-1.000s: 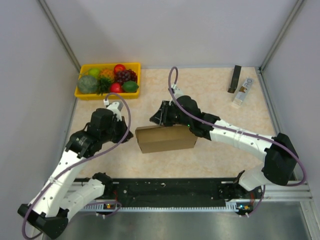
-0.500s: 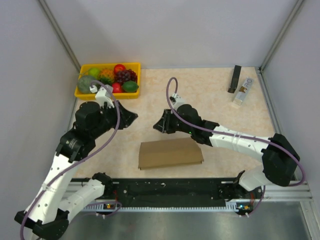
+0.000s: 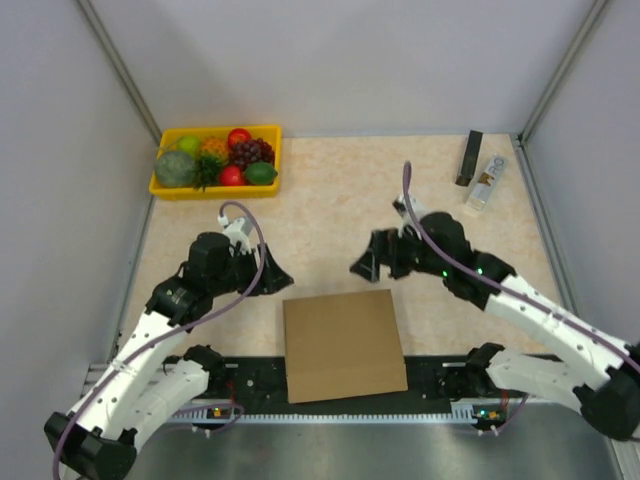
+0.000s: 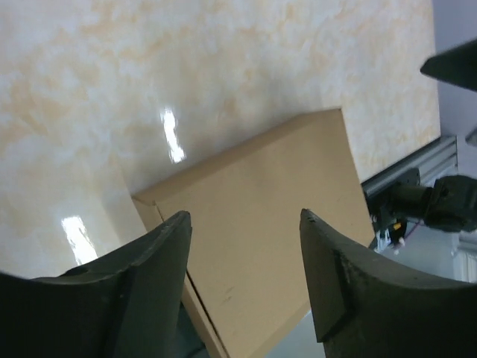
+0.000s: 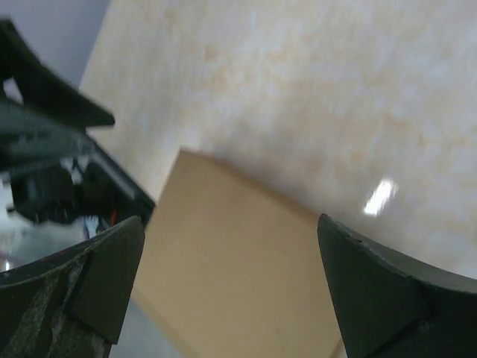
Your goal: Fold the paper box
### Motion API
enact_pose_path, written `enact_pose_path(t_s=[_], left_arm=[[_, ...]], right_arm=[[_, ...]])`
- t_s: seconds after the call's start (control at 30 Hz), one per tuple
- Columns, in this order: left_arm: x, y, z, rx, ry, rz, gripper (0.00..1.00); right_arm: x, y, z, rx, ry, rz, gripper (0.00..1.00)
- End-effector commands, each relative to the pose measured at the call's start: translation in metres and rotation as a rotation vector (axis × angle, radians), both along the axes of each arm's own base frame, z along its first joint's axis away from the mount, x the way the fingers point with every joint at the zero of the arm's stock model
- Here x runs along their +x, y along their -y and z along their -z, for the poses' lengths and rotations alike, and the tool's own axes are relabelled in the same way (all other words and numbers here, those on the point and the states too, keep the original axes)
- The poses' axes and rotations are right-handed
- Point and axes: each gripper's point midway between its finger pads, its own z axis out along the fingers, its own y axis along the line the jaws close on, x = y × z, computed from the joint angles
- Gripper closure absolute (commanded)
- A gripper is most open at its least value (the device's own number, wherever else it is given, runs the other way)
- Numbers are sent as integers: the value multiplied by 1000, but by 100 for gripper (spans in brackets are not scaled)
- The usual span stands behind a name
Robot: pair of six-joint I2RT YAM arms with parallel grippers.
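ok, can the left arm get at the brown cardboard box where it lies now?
Probably yes. The left arm's fingers stand open over the brown cardboard box near its far left corner, with nothing between them and it. The right arm is off at the other side.

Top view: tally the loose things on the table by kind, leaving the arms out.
Cardboard: 1, the paper box
Trays of fruit: 1, the yellow tray
Dark sticks: 1, the black bar
Small packets: 1, the pale packet
Total: 4
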Motion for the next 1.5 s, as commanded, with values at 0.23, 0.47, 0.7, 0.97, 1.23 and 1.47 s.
enact_pose_path(t_s=[0.23,0.47,0.7,0.97,1.23,1.47], left_arm=[[-76,12,94,-94,-231,96,36],[-109,26,104,-164,-312,156,30],[-120,33,103,-157,-327,185,30],[-88,79,84,-219,-264,225,31],[-42,78,56,-192,-115,64,28],[-46,97,66,-221,-171,125,28]], right_arm=[[-146,65,123,24,-378,-153,1],[-166,74,139,14,-448,-166,4],[-178,71,138,19,-472,-177,6],[-123,33,114,84,-369,-98,4],[-27,22,108,-44,-277,4,2],[79,-1,86,-132,-221,-74,1]])
